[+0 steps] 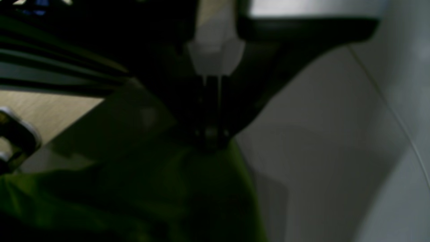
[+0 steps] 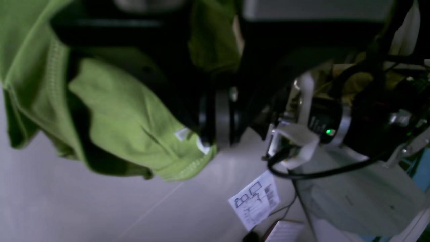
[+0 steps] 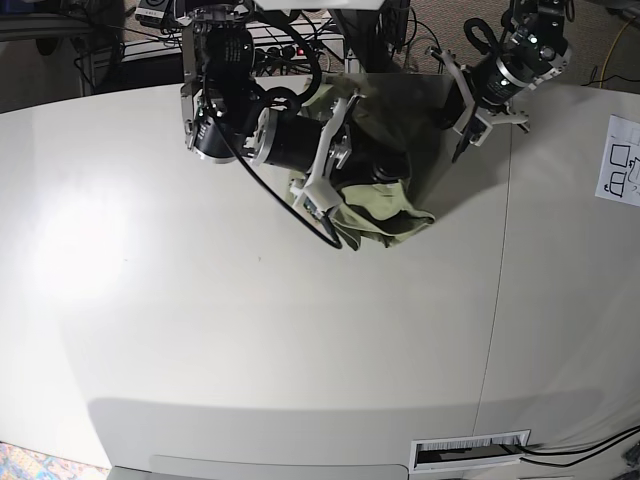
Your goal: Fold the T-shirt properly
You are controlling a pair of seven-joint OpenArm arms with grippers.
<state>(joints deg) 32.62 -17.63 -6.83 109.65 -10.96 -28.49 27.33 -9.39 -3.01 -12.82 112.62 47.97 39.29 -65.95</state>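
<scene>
**Shirt still bunched in the air, fold barely begun**

Base view: pale tabletop (image 3: 300,340) filling the frame, cables and gear crowding the far edge, a printed sheet (image 3: 620,160) lying at the right edge. The T-shirt (image 3: 395,215) is hanging as a crumpled olive bundle near the far edge, strung btwn both arms, lower part sagging toward the table. Right gripper (image 3: 385,175) is reaching in from the view's left, left gripper (image 3: 455,130) from its right.

Left wrist view: dark and blurry; jaws are sitting closed, green cloth (image 1: 188,188) gathering right at the tips, so prob. pinching the fabric.

Right wrist view: jaws nearly closed, w/ hemmed cloth (image 2: 127,124) and a small white tag (image 2: 183,133) bunching around them; looks like a grip on the shirt.

Progress: nothing laid flat, no neat fold showing. Spreading the shirt out and all folds are left, by my reading.
</scene>
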